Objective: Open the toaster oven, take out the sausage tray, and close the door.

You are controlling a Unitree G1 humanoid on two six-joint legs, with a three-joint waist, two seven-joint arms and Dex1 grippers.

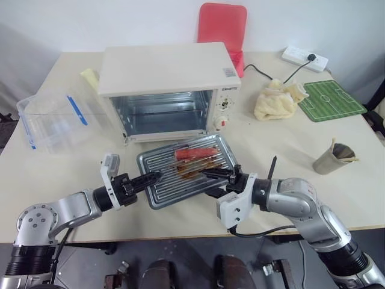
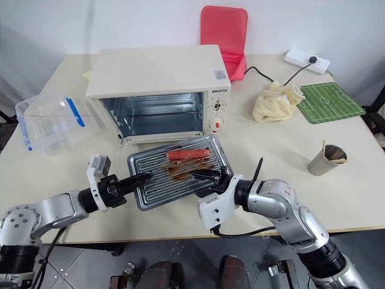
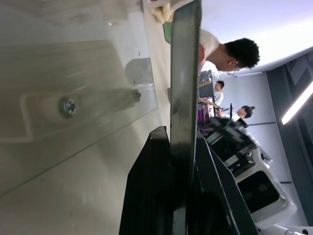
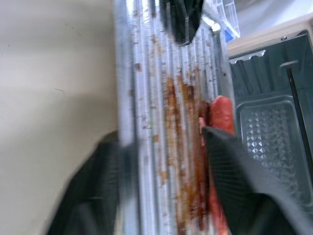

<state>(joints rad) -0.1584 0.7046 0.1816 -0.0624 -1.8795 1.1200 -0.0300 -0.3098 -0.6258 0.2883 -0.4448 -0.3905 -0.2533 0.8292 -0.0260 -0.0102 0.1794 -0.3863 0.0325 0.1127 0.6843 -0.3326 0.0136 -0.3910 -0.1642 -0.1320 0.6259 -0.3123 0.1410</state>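
Tray (image 1: 187, 170) hangs crosswise before the open oven (image 1: 168, 84), left hand (image 1: 151, 177) clamped on its left rim, right hand (image 1: 219, 174) spread apart astride its right rim.

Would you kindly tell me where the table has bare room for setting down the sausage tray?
Bare tabletop lies between the cream toaster oven, yellow cloth and grey cup. It is crowded in front of the oven, where the ribbed silvery sausage tray and both grippers sit.

Ribbed, shiny metal on the sausage tray (image 1: 183, 171), grease-stained; smooth cream enamel on the toaster oven (image 1: 162, 67); matt table (image 1: 283, 150).
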